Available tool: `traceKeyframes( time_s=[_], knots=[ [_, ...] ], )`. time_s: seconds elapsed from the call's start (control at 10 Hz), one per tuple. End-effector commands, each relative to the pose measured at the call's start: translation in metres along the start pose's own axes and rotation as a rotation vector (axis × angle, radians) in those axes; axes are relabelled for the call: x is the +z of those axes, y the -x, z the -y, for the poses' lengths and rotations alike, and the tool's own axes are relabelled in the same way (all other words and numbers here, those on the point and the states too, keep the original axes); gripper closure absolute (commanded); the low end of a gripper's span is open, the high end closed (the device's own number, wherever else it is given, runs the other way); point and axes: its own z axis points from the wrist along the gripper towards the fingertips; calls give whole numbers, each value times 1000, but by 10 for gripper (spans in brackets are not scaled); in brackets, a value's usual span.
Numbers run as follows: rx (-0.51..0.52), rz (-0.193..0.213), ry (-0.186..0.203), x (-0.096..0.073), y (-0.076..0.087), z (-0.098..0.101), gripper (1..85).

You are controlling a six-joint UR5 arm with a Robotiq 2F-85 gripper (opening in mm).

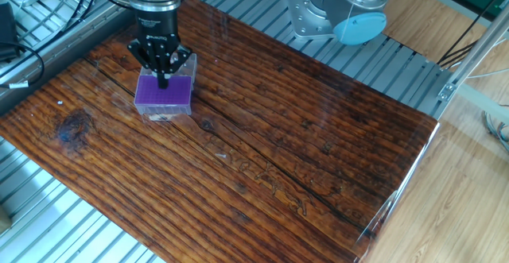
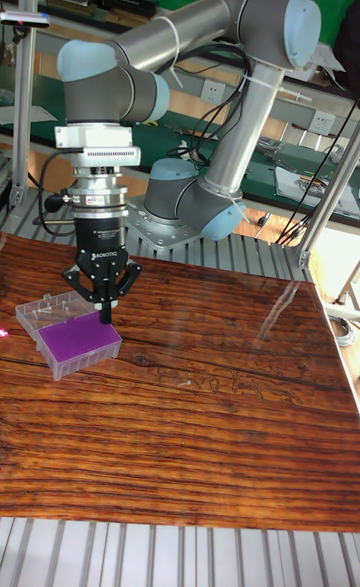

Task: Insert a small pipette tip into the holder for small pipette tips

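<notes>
The holder for small pipette tips (image 1: 165, 98) is a small clear box with a purple top grid, standing on the back left part of the wooden table (image 1: 278, 152). My gripper (image 1: 163, 79) points down at a slant over the holder's far edge, its fingers drawn together to a point. In the tall fixed view the gripper (image 2: 105, 316) hangs just above the right rear corner of the holder (image 2: 76, 338). The small pipette tip is too small to make out; I cannot tell whether one sits between the fingertips.
A clear lid (image 2: 43, 309) lies open beside the holder on its far left side. The arm's base (image 1: 334, 13) stands behind the table. Black cables (image 1: 36, 52) run over the metal frame at the left.
</notes>
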Motion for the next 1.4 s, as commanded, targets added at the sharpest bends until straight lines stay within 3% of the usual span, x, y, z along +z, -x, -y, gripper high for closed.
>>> traceKeyframes(
  time_s=[0.0,0.1,0.2,0.3,0.4,0.6,0.8,1.0,1.1,1.3],
  knots=[
    [81,41,-42,-3,11,12,797],
    [91,4,-73,-3,0,20,790],
    [124,-33,-70,-3,-9,19,783],
    [129,-60,-38,-3,-16,10,783],
    [81,-46,-19,-3,-12,6,757],
    [138,-63,12,-3,-16,-3,750],
    [111,-86,-31,-3,-20,4,740],
    [148,-95,-58,-1,-7,-24,743],
    [195,-76,-53,2,5,-50,750],
    [240,-39,-52,14,17,-77,760]
  ],
)
